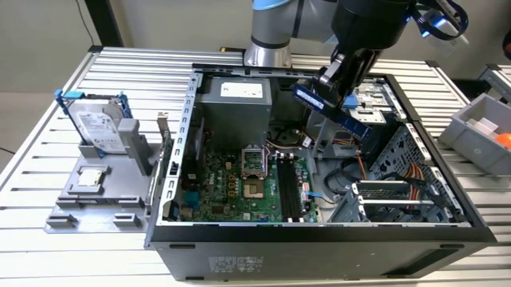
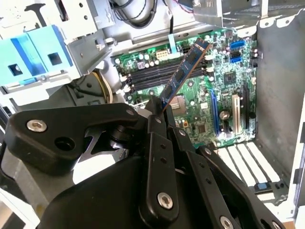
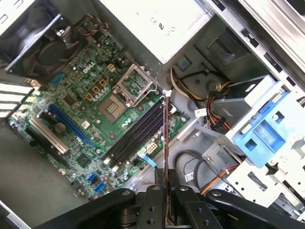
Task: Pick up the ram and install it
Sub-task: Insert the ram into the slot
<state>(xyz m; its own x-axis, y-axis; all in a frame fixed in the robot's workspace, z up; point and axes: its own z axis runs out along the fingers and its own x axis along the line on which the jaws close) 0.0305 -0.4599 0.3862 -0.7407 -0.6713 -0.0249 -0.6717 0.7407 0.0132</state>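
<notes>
My gripper (image 1: 340, 89) is shut on the ram (image 1: 329, 107), a long dark blue stick with black chips. It hangs tilted above the open computer case (image 1: 319, 230), over the drive cage side. In the second wrist view the ram (image 2: 184, 72) juts out from my gripper (image 2: 157, 113) above the motherboard (image 2: 224, 95). In the first wrist view I see the ram (image 3: 165, 138) edge-on, rising from my gripper (image 3: 167, 193) and at an angle to the black memory slots (image 3: 136, 134), to their right. The slots (image 1: 289, 185) lie on the green board well below the stick, and it does not touch them.
A grey hard drive in a blue frame (image 1: 100, 122) stands on a grey holder at the exterior view's left, with a small silver processor chip (image 1: 90, 177) in front of it. A grey bin (image 1: 479, 128) sits at the right. Cables (image 3: 219, 109) and a blue drive bracket (image 3: 267, 126) crowd the case beside the slots.
</notes>
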